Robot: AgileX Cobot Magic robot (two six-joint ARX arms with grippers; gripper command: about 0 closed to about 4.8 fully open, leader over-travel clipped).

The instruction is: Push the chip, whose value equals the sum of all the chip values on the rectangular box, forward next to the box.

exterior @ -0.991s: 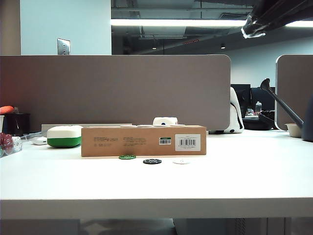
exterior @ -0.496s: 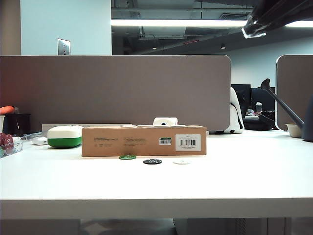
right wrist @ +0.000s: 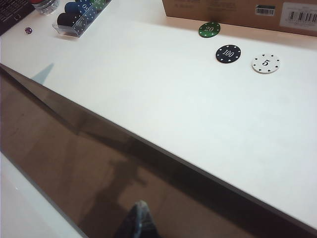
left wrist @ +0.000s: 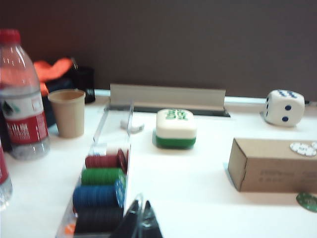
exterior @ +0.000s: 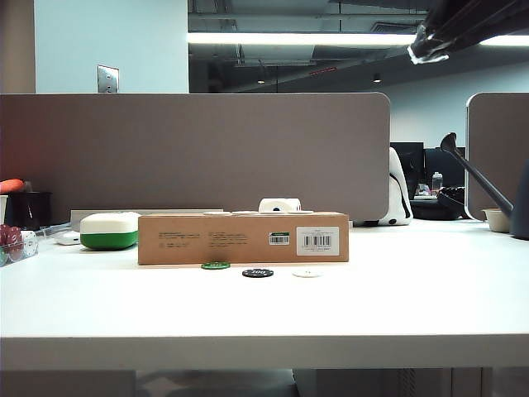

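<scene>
A white tabletop point(exterior: 413, 298) runs under office strip lights, backed by a grey partition point(exterior: 194, 153). Taking the rectangular box point(exterior: 243, 238) as the marker: left of it sits a green-and-white rounded case point(exterior: 109, 230). The chip point(exterior: 215, 265), green, lies just in front of the box's long face, close against it. Right of that, a little further from the box, lie a black chip point(exterior: 257, 272) and then a white chip point(exterior: 307, 272).

The left wrist view adds what the front camera hides: a clear tray point(left wrist: 101, 191) of stacked chips, a paper cup point(left wrist: 67, 112) and a water bottle point(left wrist: 21, 116) well left of the box, white chips point(left wrist: 302, 148) on its top, and a die point(left wrist: 283, 106) behind it. The left gripper point(left wrist: 142, 225) hangs near the tray, fingers narrow.

The right wrist view reads the numbers: 20, 100, 5. The right gripper point(right wrist: 138, 220) hovers well back from the box, beyond the tabletop's edge, its fingers drawn together.
</scene>
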